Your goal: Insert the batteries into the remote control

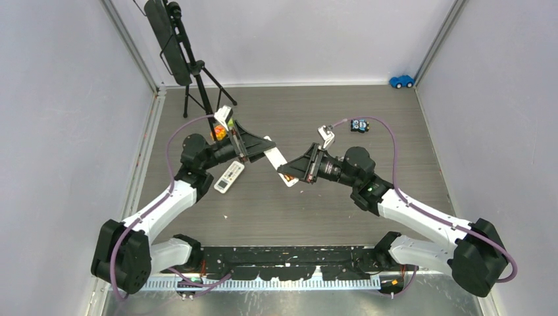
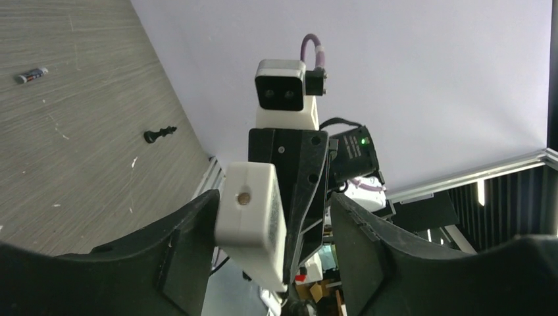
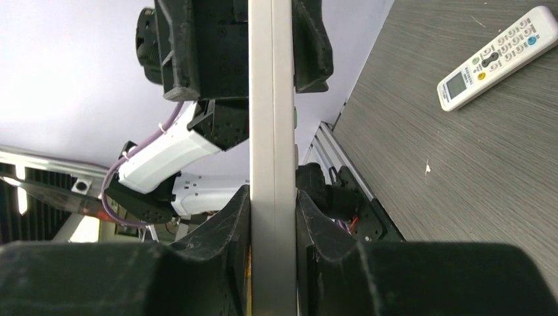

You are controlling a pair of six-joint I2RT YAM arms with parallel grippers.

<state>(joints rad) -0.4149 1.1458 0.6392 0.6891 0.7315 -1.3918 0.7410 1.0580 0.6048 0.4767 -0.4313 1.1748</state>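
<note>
Raised over the table [image 1: 316,210], a white remote control [image 3: 271,131] is pinched edge-on by the right gripper [image 3: 272,201], whose fingers press tight on both faces. The left gripper [image 2: 273,197] straddles its other end, one finger touching and a gap at the other; whether it grips cannot be told. One battery [image 2: 31,76] lies apart on the table, and a second remote [image 1: 229,178] lies near the left gripper.

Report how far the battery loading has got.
Done: at least one battery shows in the remote. In hand: the white remote is held aloft by the right claw, the left claw at its other end. Left: a battery lies on the table, unloaded.
</note>
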